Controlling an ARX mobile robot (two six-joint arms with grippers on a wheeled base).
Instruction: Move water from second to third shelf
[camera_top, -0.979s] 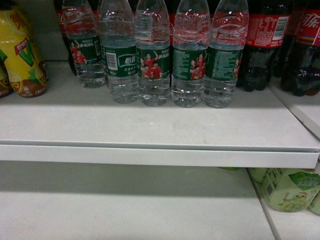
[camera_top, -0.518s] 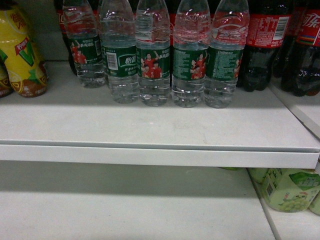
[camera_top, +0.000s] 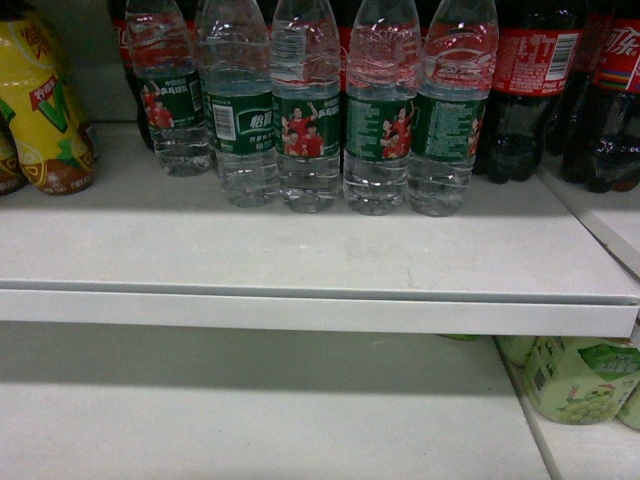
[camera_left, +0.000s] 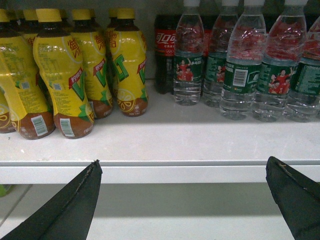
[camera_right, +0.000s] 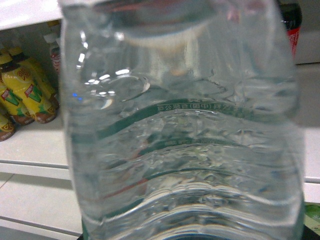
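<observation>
A clear ribbed water bottle (camera_right: 185, 150) fills the right wrist view, close to the camera and in front of the distant shelves. My right gripper holds it, with its fingers hidden behind the bottle. Several more water bottles (camera_top: 308, 110) with dark green labels stand in a row on the upper white shelf (camera_top: 300, 250); the left wrist view shows them (camera_left: 240, 70) too. My left gripper (camera_left: 183, 164) is open and holds nothing, level with that shelf's front edge. Neither gripper shows in the head view.
Yellow drink bottles (camera_top: 45, 110) stand left of the water, and they (camera_left: 65, 75) crowd the shelf's left in the left wrist view. Dark cola bottles (camera_top: 530, 80) stand to the right. The lower shelf (camera_top: 250, 410) holds green packs (camera_top: 575, 380) at its right.
</observation>
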